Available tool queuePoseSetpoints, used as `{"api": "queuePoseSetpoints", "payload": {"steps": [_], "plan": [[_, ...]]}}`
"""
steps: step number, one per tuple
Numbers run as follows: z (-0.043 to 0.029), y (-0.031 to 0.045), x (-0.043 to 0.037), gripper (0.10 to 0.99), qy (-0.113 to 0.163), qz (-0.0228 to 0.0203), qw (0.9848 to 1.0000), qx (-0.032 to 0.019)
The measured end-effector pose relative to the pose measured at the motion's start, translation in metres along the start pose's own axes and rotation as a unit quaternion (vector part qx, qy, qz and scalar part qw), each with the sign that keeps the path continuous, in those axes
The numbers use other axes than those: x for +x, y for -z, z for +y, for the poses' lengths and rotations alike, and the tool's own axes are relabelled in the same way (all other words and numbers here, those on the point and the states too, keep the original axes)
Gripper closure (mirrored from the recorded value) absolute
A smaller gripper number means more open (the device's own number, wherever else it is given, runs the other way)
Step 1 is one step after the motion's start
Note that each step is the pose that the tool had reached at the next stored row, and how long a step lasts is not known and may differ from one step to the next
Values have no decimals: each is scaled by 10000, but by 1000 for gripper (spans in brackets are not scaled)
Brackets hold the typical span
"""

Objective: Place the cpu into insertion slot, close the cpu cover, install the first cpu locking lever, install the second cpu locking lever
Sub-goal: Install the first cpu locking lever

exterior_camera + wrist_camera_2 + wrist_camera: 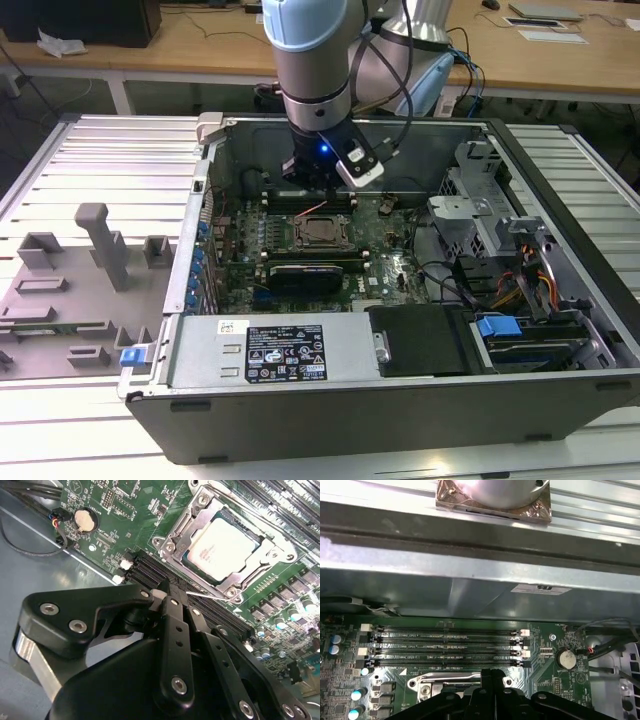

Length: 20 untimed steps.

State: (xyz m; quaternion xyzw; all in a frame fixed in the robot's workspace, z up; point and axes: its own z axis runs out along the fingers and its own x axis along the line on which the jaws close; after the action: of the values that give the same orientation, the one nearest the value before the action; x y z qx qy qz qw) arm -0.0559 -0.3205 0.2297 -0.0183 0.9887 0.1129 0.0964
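The cpu point(222, 545) lies flat in the insertion slot point(192, 561), its pale metal face showing through the window of the cpu cover point(181, 526), which is down over it. In the exterior view the slot point(320, 233) sits mid-motherboard, with my gripper point(322, 192) just behind it and above the board. In the second wrist view my gripper point(172, 594) has its black fingers pressed together, shut, with nothing visible between them. A thin silver lever rod point(207, 596) stands partly raised from the socket's corner, its free end at the fingertips. In the first wrist view the fingers point(487, 682) overlap the socket's frame point(445, 681).
The motherboard point(390, 250) lies inside an open computer case point(330, 420). Memory slots point(445, 645) run beside the socket, next to the case wall point(470, 587). A coin battery point(84, 521) and black cables point(30, 550) sit nearby. A drive cage point(475, 215) stands at the exterior view's right.
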Motion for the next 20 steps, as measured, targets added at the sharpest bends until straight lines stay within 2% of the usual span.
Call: {"api": "queuePoseSetpoints", "payload": {"steps": [7, 12, 15, 18, 20], "plan": [[75, -21, 45, 980, -24, -6, 10000, 7], [74, -61, 57, 980, -18, -27, 10000, 61], [74, -65, 58, 980, -18, -30, 10000, 62], [70, -82, 62, 980, -7, -42, 9999, 99], [69, -82, 62, 980, -5, -40, 9999, 105]]}}
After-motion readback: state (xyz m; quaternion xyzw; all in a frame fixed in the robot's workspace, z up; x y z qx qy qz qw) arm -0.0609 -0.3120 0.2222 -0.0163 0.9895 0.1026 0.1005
